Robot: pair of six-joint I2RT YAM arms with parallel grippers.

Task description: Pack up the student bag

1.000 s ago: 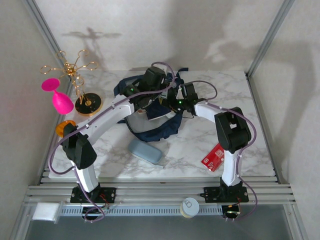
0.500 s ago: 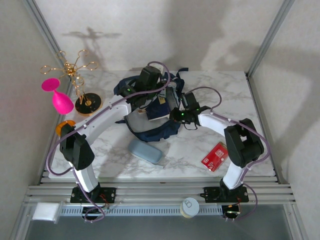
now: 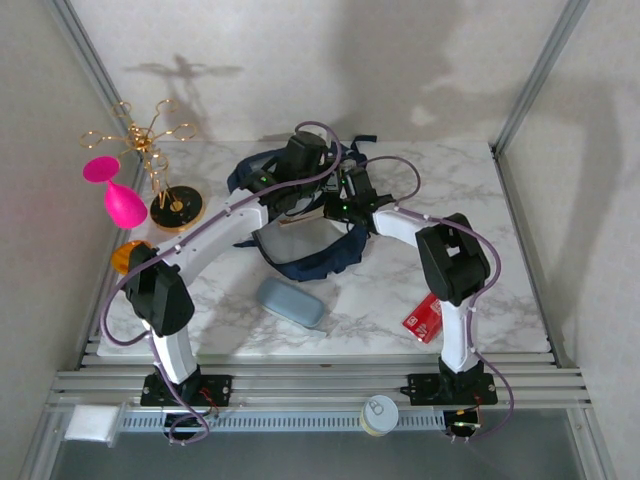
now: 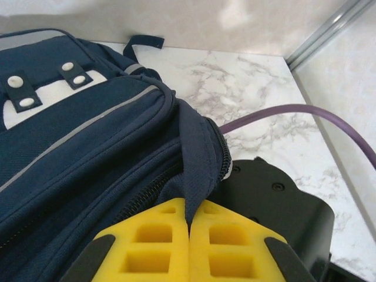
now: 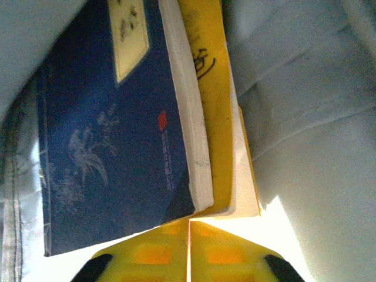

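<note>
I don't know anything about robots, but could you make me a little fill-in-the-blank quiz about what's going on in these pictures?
1. The left gripper pinches the student bag between its ____ fingers.
2. The right gripper faces a yellow book and a ____ one.
3. Near the left edge of the table is a ____ goblet.

Missing words: yellow; navy; pink.

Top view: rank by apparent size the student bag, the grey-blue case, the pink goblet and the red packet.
1. student bag, clearly largest, though arms cover much of it.
2. grey-blue case and pink goblet: too alike to rank.
3. red packet, smallest showing; the right arm hides part.
</note>
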